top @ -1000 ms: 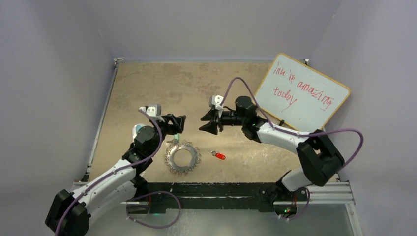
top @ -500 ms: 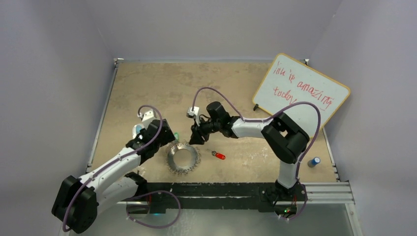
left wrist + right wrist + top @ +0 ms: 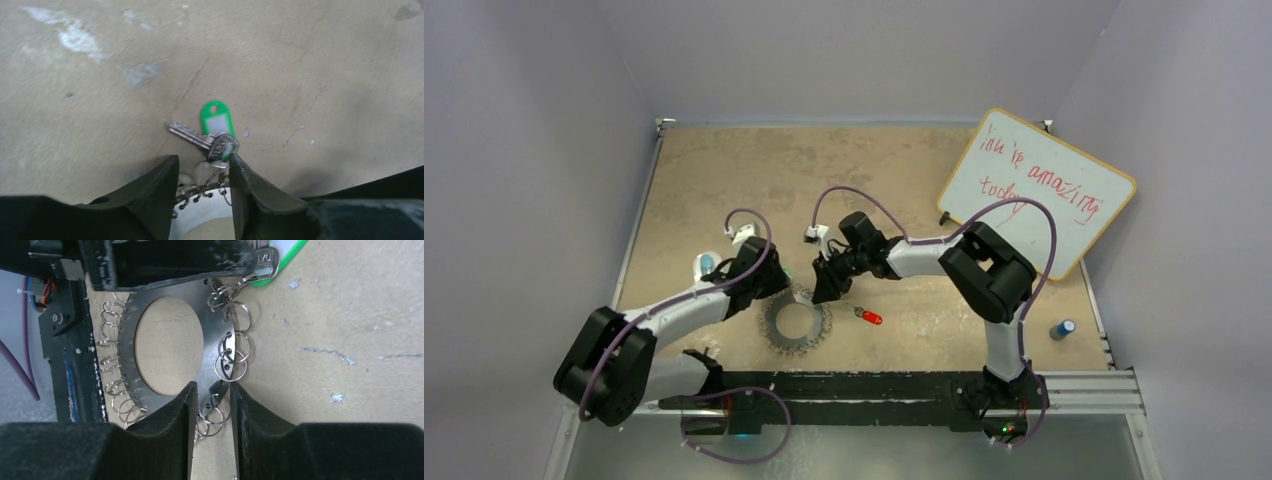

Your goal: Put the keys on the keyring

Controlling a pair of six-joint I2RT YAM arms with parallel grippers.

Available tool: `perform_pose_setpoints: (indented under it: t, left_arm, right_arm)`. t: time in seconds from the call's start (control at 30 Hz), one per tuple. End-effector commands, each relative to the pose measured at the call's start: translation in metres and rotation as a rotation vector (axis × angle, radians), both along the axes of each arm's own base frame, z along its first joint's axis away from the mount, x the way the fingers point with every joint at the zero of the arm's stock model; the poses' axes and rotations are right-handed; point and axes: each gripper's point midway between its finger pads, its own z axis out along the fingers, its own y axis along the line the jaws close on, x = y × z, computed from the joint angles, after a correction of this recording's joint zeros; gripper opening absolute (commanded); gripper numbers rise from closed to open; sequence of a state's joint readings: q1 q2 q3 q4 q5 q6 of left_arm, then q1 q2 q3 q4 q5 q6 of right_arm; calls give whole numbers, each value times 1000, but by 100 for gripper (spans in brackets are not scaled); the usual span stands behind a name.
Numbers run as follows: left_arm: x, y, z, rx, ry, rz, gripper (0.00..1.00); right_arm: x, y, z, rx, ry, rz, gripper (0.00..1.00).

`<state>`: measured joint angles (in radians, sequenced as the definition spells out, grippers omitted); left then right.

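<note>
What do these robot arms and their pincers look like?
The left arm and right arm have white links between bulky black joints, each trailed by a looping purple cable. The left gripper and right gripper each have two thick matte-black fingers.

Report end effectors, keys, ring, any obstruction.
Both part open: left end effector, right end effector, astride keyring rim. Keys: green key at rim, hookup unclear; red key loose, right of ring. No obstruction seen.
</note>
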<state>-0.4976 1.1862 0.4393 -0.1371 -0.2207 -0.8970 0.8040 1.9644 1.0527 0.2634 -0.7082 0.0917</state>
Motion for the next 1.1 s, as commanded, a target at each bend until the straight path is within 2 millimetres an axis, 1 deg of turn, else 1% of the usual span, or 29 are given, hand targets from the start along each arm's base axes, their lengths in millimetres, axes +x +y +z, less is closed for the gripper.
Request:
perform_pose_setpoints:
  t: [0.0, 0.03, 0.07, 0.17, 0.2, 0.27, 0.37, 0.4, 0.47, 0.53, 0.6, 0.63, 0.7, 0.77, 0.87, 0.9, 0.93, 1.03, 1.07]
  left_arm:
    - [23, -19, -8, 13, 2, -91, 32]
    - [29, -22, -6, 17, -11, -110, 29]
    - [40, -30, -2, 12, -36, -134, 23]
    - [70, -53, 6, -4, -80, -208, 0]
    - [77, -60, 2, -6, -76, -233, 0]
    - [90, -76, 3, -29, -86, -284, 0]
    - [108, -100, 14, -77, -124, -357, 0]
    - [113, -104, 19, -86, -142, -369, 0]
    - [119, -107, 29, -85, -178, -380, 0]
    - [123, -102, 39, -57, -206, -372, 2]
    - [123, -95, 47, -15, -214, -367, 15]
    - [122, -88, 49, 13, -215, -356, 20]
    - [116, -77, 58, 55, -217, -340, 28]
    - [109, -65, 70, 82, -238, -319, 34]
    - [92, -40, 82, 114, -261, -237, 43]
    - [84, -26, 81, 136, -261, -189, 48]
    - [78, -16, 88, 140, -278, -144, 53]
    - [59, 15, 84, 174, -269, -12, 64]
    - [52, 24, 79, 178, -255, 31, 65]
  right_arm:
    - [-7, -3, 8, -20, 56, 15, 31]
    - [-9, -4, 8, -26, 63, 15, 31]
    - [-10, -5, 9, -31, 70, 15, 30]
    - [-12, -9, 13, -43, 85, 7, 28]
    - [-13, -10, 14, -46, 89, 0, 27]
    - [-13, -12, 19, -48, 84, -17, 25]
    - [-14, -18, 23, -57, 81, -38, 19]
    - [-15, -20, 24, -59, 77, -44, 18]
    - [-14, -23, 26, -63, 61, -52, 18]
    - [-12, -25, 29, -66, 35, -56, 20]
    - [-8, -26, 34, -66, -2, -61, 23]
    - [-5, -26, 37, -65, -27, -65, 24]
    - [3, -26, 45, -62, -80, -70, 26]
    - [13, -26, 53, -69, -146, -75, 28]
    - [29, -28, 61, -83, -241, -90, 30]
    - [34, -29, 63, -86, -261, -99, 31]
    - [40, -30, 63, -92, -266, -109, 32]
    - [54, -28, 62, -94, -267, -119, 33]
    - [56, -29, 59, -103, -254, -118, 32]
